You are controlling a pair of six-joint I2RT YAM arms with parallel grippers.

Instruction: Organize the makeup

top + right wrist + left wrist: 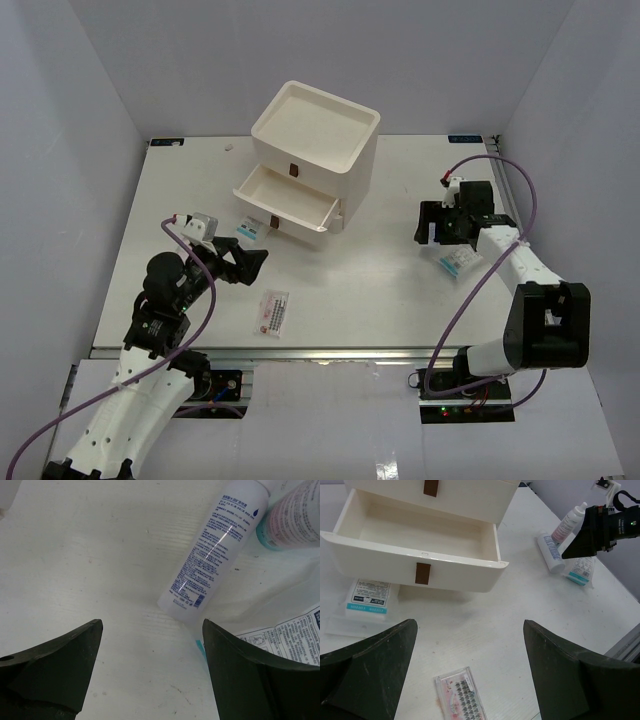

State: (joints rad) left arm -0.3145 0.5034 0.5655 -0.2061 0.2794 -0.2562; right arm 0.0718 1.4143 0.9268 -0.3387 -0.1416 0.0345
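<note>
The white matte tabletop (370,290) lies bare at frame centre, between the arms. The glossy cream plastic two-drawer box (315,140) stands upper centre, with one drawer pulled out and empty.

A flat clear sachet with pink-red print (272,313) lies near the table's bottom edge, and a blue-printed sachet (250,230) sits beside the drawer. At the right, the smooth white-blue tube (215,550), the small white bottle (295,515) and another blue-printed sachet (285,635), seemingly crinkled, cluster together.

The left gripper (245,262) and the right gripper (152,622) both gape wide and hold nothing.
</note>
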